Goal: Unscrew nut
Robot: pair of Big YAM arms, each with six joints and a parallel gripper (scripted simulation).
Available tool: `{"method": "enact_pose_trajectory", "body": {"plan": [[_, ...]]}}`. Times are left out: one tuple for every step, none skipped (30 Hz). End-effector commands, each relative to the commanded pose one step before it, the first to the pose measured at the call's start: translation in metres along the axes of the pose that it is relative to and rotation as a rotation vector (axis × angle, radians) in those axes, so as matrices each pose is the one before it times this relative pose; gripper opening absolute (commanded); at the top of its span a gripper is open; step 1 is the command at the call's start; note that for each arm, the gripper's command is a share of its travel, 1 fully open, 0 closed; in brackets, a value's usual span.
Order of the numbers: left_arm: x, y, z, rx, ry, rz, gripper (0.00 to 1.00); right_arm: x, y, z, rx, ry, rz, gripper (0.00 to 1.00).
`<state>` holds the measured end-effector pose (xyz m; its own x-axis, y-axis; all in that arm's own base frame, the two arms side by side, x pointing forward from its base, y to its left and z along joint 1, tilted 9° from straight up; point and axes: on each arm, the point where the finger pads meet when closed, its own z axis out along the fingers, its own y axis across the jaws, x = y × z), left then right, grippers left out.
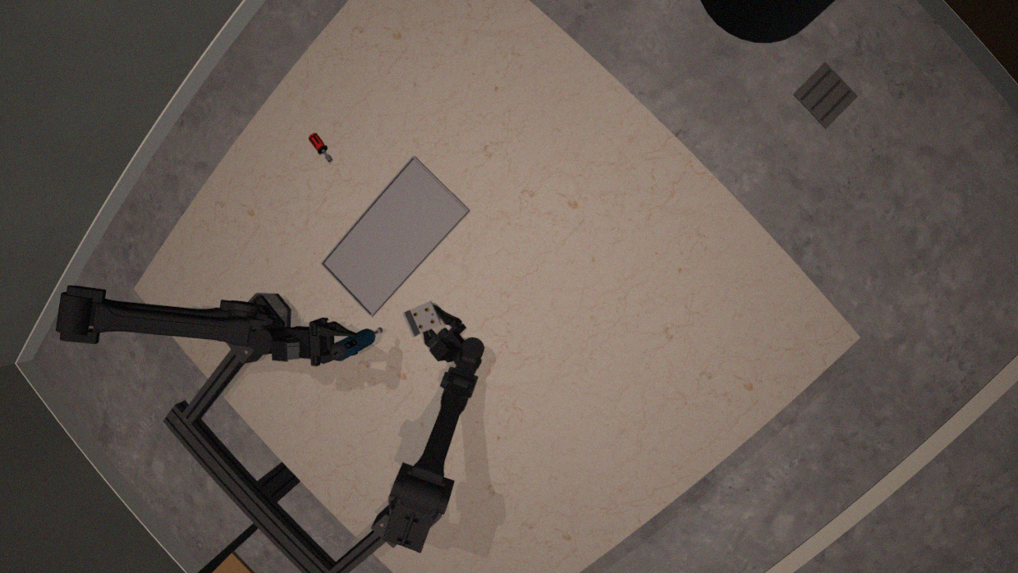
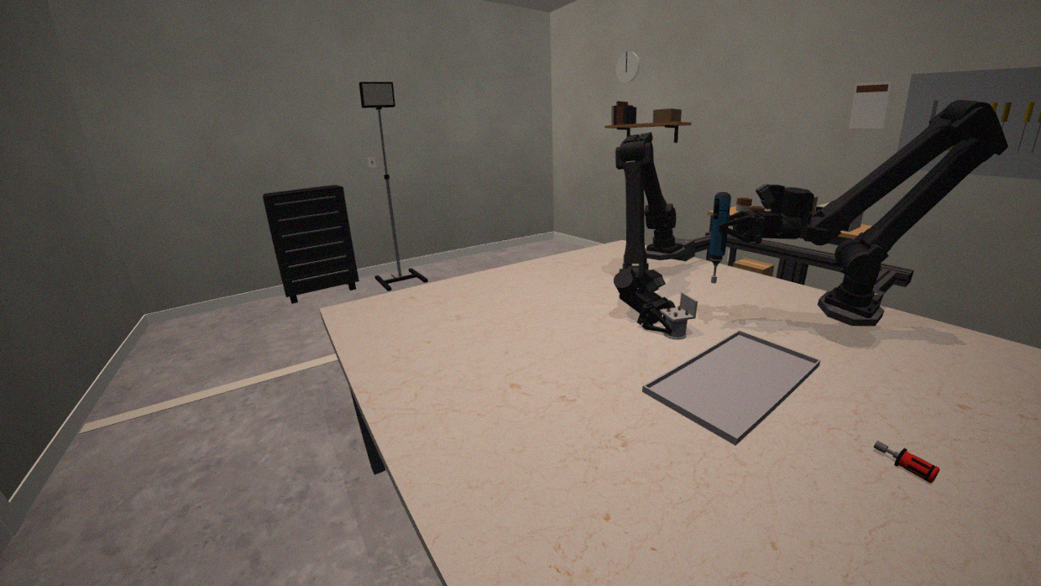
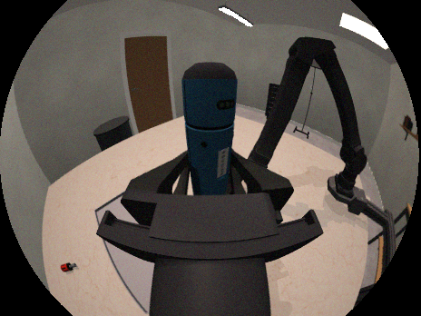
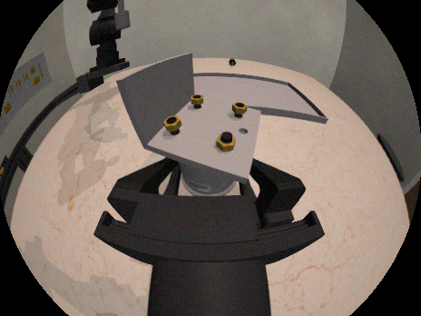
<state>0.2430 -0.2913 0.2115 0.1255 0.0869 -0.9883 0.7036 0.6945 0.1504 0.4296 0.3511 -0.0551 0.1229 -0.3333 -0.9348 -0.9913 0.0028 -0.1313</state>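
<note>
Joint module (image 2: pixel 677 330) (image 4: pixel 206 180): upright, clamped by right gripper (image 1: pixel 442 323) (image 2: pixel 664 322) (image 4: pixel 209 155), presumably against twisting; fully seated nut (image 4: pixel 226 142) on top. Electric nut driver (image 1: pixel 358 342) (image 2: pixel 719 222) (image 3: pixel 210 136): apart from module, gripped socket-down by left gripper (image 1: pixel 343 343) (image 2: pixel 722 227) (image 3: pixel 209 155), likely for loosening.

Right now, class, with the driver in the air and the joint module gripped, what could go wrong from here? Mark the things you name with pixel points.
The socket could land on a wrong nut: three (image 4: pixel 197 100) (image 4: pixel 239 108) (image 4: pixel 172 123) sit high on their studs, and only the near one (image 4: pixel 226 142) is screwed down.

The joint module (image 2: pixel 676 327) (image 4: pixel 206 177) might turn or tip under the electric nut driver (image 1: pixel 355 343) (image 2: pixel 719 225) (image 3: pixel 210 104) if the right gripper (image 4: pixel 209 155) slackens, since nothing else in view holds it.
</note>
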Motion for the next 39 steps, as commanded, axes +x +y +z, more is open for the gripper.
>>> {"method": "enact_pose_trajectory", "body": {"plan": [[-0.03927,0.00669,0.00882,-0.01966,-0.10676,0.00102,0.42,-0.00771,-0.00662,0.00151,0.00858,-0.01151,-0.02218,0.59],[-0.00113,-0.00006,0.00057,-0.00002,-0.00199,-0.00035,0.42,0.0,0.0,0.0,0.0,0.0,0.0,0.59],[-0.00037,-0.00002,0.00019,-0.00001,-0.00064,-0.00011,0.42,0.0,0.0,0.0,0.0,0.0,0.0,0.59],[0.0,0.0,0.0,0.0,0.0,0.0,0.42,0.0,0.0,0.0,0.0,0.0,0.0,0.59],[0.0,0.0,0.0,0.0,0.0,0.0,0.42,0.0,0.0,0.0,0.0,0.0,0.0,0.59],[0.0,0.0,0.0,0.0,0.0,0.0,0.42,0.0,0.0,0.0,0.0,0.0,0.0,0.59],[0.0,0.0,0.0,0.0,0.0,0.0,0.42,0.0,0.0,0.0,0.0,0.0,0.0,0.59],[0.0,0.0,0.0,0.0,0.0,0.0,0.42,0.0,0.0,0.0,0.0,0.0,0.0,0.59],[0.0,0.0,0.0,0.0,0.0,0.0,0.42,0.0,0.0,0.0,0.0,0.0,0.0,0.59],[0.0,0.0,0.0,0.0,0.0,0.0,0.42,0.0,0.0,0.0,0.0,0.0,0.0,0.59],[-0.00233,0.00101,0.00501,-0.00292,-0.00356,-0.00004,0.42,0.0,0.0,0.0,0.0,0.0,0.0,0.59],[0.00681,-0.00003,0.00248,-0.00023,0.0168,0.00278,0.42,0.0,0.0,0.0,0.0,0.0,0.0,0.59],[0.00023,-0.00002,0.00124,0.00003,0.00013,0.00007,0.42,0.0,0.0,0.0,0.0,0.0,0.0,0.59],[0.00023,-0.00002,0.00124,0.00002,0.00013,0.00007,0.42,0.0,0.0,0.0,0.0,0.0,0.0,0.59],[0.00015,-0.00054,0.0012,0.00132,-0.00007,-0.00009,0.42,0.0,0.0,0.0,0.0,0.0,0.0,0.59],[0.00007,-0.00102,0.00116,0.00251,-0.00026,-0.00025,0.42,0.0,0.0,0.0,0.0,0.0,0.0,0.59],[0.00018,-0.00034,0.00122,0.00082,0.0,-0.00003,0.42,0.0,0.0,0.0,0.0,0.0,0.0,0.59],[0.00034,0.00065,0.0013,-0.00165,0.00038,0.00028,0.42,0.0,0.0,0.0,0.0,0.0,0.0,0.59],[0.0004,0.00107,0.00133,-0.00266,0.00054,0.0004,0.42,0.0,0.0,0.0,0.0,0.0,0.0,0.59],[0.00024,0.00006,0.00125,-0.00019,0.00015,0.00009,0.42,0.0,0.0,0.0,0.0,0.0,0.0,0.59],[0.00022,-0.00002,0.00124,0.00002,0.00012,0.00006,0.42,0.0,0.0,0.0,0.0,0.0,0.0,0.59],[0.00012,-0.00063,0.0012,0.0015,-0.00012,-0.00012,0.42,0.0,0.0,0.0,0.0,0.0,0.0,0.59],[-0.00034,-0.00204,-0.00016,0.00497,-0.00077,-0.00062,0.42,0.0,0.0,0.0,0.0,0.0,0.0,0.59],[-0.00014,-0.00088,-0.00007,0.00216,-0.00034,-0.00027,0.42,0.0,0.0,0.0,0.0,0.0,0.0,0.59],[0.0,0.0,0.0,0.00001,0.0,0.0,0.42,0.0,0.0,0.0,0.0,0.0,0.0,0.59],[0.0,0.0,0.0,0.0,0.0,0.0,0.42,0.0,0.0,0.0,0.0,0.0,0.0,0.59],[0.0,0.0,0.0,0.0,0.0,0.0,0.42,0.0,0.0,0.0,0.0,0.0,0.0,0.59],[0.0004,0.00112,0.00133,-0.00275,0.00054,0.00041,0.42,0.0,0.0,0.0,0.0,0.0,0.0,0.59],[0.0004,0.00111,0.00133,-0.00273,0.00054,0.0004,0.42,0.0,0.0,0.0,0.0,0.0,0.0,0.59],[0.00039,0.00109,0.00132,-0.00266,0.00053,0.00039,0.42,0.0,0.0,0.0,0.0,0.0,0.0,0.59],[0.00024,0.00015,0.00125,-0.00039,0.00017,0.00011,0.42,0.0,0.0,0.0,0.0,0.0,0.0,0.59],[0.00021,-0.00002,0.00124,0.00002,0.0001,0.00006,0.42,0.0,0.0,0.0,0.0,0.0,0.0,0.59],[0.00009,-0.00069,0.00119,0.00163,-0.00015,-0.00015,0.42,0.0,0.0,0.0,0.0,0.0,0.0,0.59],[0.00005,-0.00093,0.00117,0.0022,-0.00024,-0.00022,0.42,0.0,0.0,0.0,0.0,0.0,0.0,0.59],[0.00016,-0.00025,0.00122,0.00057,0.00001,-0.00001,0.42,0.0,0.0,0.0,0.0,0.0,0.0,0.59],[0.00031,0.00067,0.00129,-0.00162,0.00035,0.00026,0.42,0.0,0.0,0.0,0.0,0.0,0.0,0.59],[0.00036,0.00095,0.00131,-0.00229,0.00045,0.00034,0.42,0.0,0.0,0.0,0.0,0.0,0.0,0.59],[0.00023,0.00015,0.00125,-0.00039,0.00016,0.0001,0.42,0.0,0.0,0.0,0.0,0.0,0.0,0.59],[0.00018,-0.00009,0.00124,0.00019,0.00006,0.00003,0.42,0.0,0.0,0.0,0.0,0.0,0.0,0.59]]}}
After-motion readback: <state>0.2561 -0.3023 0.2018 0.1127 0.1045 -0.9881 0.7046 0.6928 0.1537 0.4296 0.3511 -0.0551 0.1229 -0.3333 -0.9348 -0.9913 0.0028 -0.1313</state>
